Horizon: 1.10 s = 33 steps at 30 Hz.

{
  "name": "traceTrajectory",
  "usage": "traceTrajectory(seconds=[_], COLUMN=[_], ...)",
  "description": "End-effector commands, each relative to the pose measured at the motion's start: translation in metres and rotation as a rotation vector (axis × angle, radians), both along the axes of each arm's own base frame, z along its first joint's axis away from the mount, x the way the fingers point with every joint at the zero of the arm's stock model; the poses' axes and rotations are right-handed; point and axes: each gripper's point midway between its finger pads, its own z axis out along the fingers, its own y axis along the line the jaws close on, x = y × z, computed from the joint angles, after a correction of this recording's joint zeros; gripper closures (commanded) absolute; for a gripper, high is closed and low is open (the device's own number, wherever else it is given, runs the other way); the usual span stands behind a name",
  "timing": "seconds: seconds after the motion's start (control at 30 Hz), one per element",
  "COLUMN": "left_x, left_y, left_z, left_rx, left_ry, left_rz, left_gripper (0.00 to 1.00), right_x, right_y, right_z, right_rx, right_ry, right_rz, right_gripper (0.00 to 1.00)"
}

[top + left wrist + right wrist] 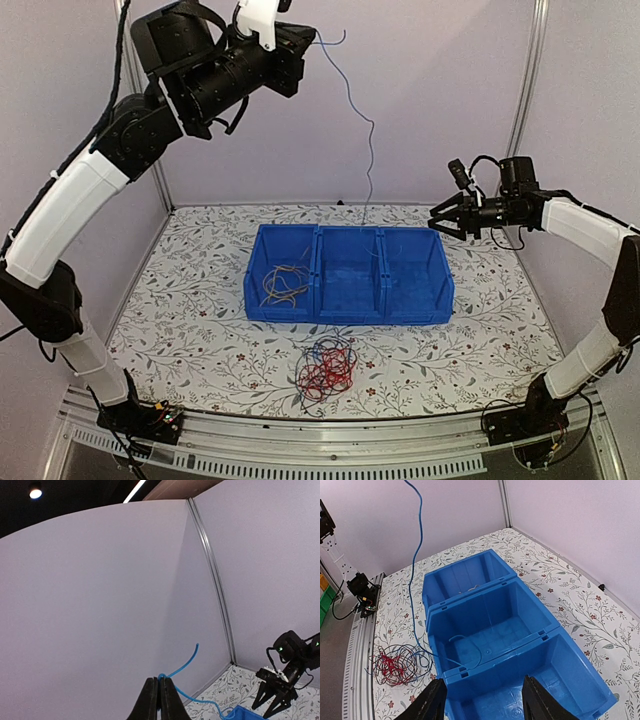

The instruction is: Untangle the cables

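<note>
on floral tabletop (200, 250), lilac walls (430, 100), blue bin (350, 306), left fingers (150, 700) pinching blue cable (419, 525), right fingers (432, 705) spread

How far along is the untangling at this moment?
Done: yellow-tan cables lie in the left compartment of the blue bin. In hand: the left gripper, raised high, is shut on a blue cable whose lower end trails into the middle compartment; the right gripper hangs open over the bin's right end, holding nothing. Still to do: a red and blue tangle on the table in front of the bin.
</note>
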Motion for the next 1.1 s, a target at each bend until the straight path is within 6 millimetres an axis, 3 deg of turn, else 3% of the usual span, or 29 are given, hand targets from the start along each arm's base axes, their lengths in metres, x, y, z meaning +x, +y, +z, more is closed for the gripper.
traceTrajectory(seconds=[0.0, 0.2, 0.43, 0.83, 1.07], left_x=[0.002, 0.020, 0.043, 0.069, 0.065], left_y=[-0.014, -0.036, -0.046, -0.046, -0.041], left_z=[-0.004, -0.065, -0.133, -0.242, -0.322], left_rx=[-0.012, 0.074, 0.118, 0.131, 0.170], left_ry=[0.011, 0.108, 0.225, 0.463, 0.625], left_rz=[-0.055, -0.041, -0.020, -0.047, -0.057], left_gripper=[1.00, 1.00, 1.00, 1.00, 1.00], right_x=[0.000, 0.001, 0.002, 0.002, 0.002], right_y=[0.000, -0.002, -0.002, -0.002, -0.002], right_z=[-0.001, -0.005, -0.012, -0.015, -0.018], right_rx=[0.001, -0.003, -0.007, -0.011, -0.017], right_ry=[-0.010, -0.004, 0.014, 0.018, 0.020], right_rz=[0.005, 0.003, 0.006, 0.009, 0.013], right_gripper=[0.44, 0.44, 0.44, 0.44, 0.44])
